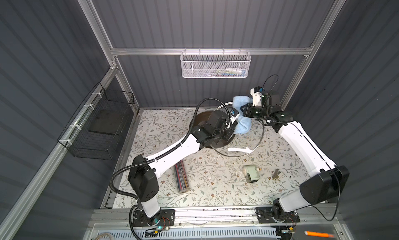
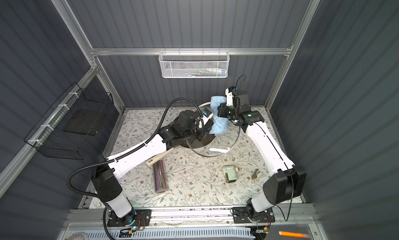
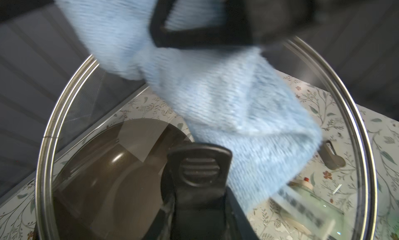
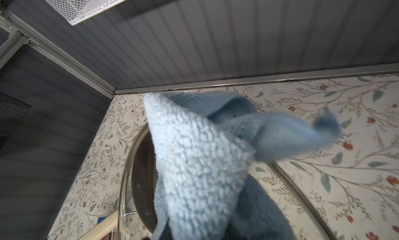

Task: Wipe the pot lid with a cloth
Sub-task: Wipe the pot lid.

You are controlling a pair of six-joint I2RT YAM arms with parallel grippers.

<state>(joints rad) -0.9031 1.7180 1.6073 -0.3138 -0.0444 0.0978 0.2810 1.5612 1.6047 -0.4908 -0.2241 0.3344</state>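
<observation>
The pot lid (image 1: pixel 262 133) (image 2: pixel 238 134), clear glass with a thin metal rim (image 3: pixel 46 141), is held up tilted above the floral table. My left gripper (image 1: pixel 227 132) (image 2: pixel 201 134) (image 3: pixel 199 217) is shut on its black handle (image 3: pixel 199 163). The light blue cloth (image 1: pixel 243 124) (image 2: pixel 219 125) (image 3: pixel 216 87) (image 4: pixel 194 163) lies against the glass near the handle, pinched in my shut right gripper (image 1: pixel 244 110) (image 2: pixel 220 110). One cloth end sticks up past the lid's far rim. In the right wrist view the cloth hides the jaws, and the lid's rim (image 4: pixel 124 180) shows behind it.
The dark brown pan (image 1: pixel 198 120) (image 3: pixel 108 163) sits under the lid, cream handle (image 2: pixel 158 158) pointing to the front. A pale green roll-shaped object (image 1: pixel 251 172), a tube of coloured sticks (image 1: pixel 182 177) and a small metal clip (image 1: pixel 277 174) lie nearer. White mesh basket (image 1: pixel 216 65) on the back wall.
</observation>
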